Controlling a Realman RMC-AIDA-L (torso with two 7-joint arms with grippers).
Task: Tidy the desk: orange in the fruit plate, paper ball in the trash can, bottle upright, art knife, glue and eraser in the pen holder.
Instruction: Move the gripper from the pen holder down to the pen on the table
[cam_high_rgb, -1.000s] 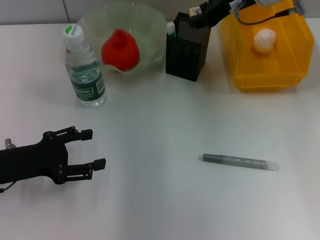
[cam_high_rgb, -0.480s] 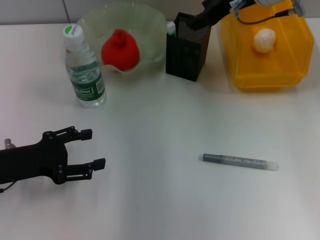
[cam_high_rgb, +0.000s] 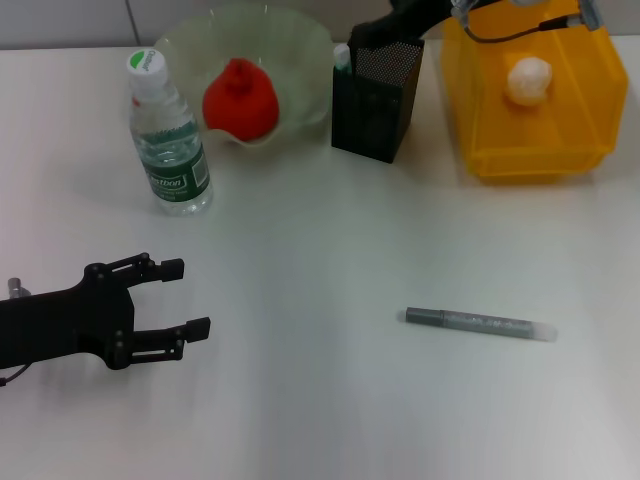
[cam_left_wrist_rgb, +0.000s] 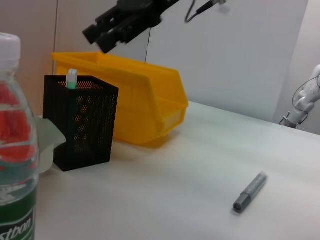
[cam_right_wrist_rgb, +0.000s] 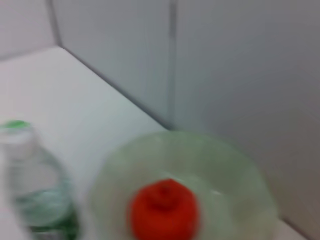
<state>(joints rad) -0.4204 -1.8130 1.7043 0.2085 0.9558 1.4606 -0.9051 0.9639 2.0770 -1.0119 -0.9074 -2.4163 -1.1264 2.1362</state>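
Grey pen (cam_high_rgb: 479, 324) lies flat, long axis left-right; left end effector (cam_high_rgb: 190, 298) open, right end effector open too

Matte black robot hardware, two arms
Left gripper (cam_high_rgb: 190, 297): black throughout, two slim parallel fingers (cam_high_rgb: 172, 267) with blocky squared tips, linkage bars studded with small round screws, thick dark wrist block, a silver stub at its left edge. Right gripper (cam_left_wrist_rgb: 102, 41): same black, angular, ridged body; thin dark cable looping behind, pale connector at the end
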